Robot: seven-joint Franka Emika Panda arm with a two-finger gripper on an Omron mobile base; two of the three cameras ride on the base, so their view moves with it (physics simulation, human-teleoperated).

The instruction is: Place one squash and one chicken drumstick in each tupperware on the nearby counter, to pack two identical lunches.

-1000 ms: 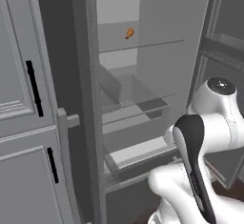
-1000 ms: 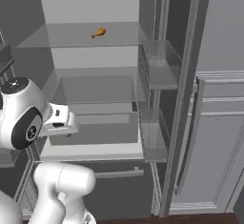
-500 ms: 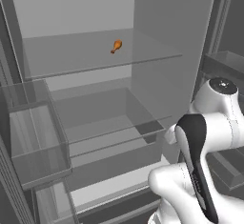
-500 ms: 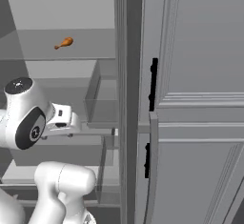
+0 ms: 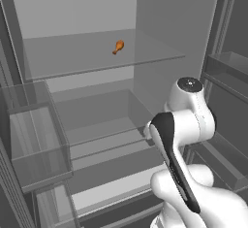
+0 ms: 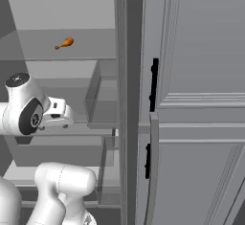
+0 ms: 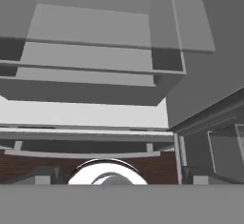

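An open grey fridge interior stands before the robot, with a chicken drumstick lying alone on the upper glass shelf. Clear door bins hang at the left, and panelled cabinet doors with black handles close the right. The hand's fingers are spread apart, holding nothing.

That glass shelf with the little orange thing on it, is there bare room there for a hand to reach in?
Plenty. The chicken drumstick lies alone on the upper glass shelf; the glass to its left and behind it, back to the fridge's rear wall, is bare. It gets tighter lower down, where the clear door bin and the robot's own arm stand in front of the lower shelves.
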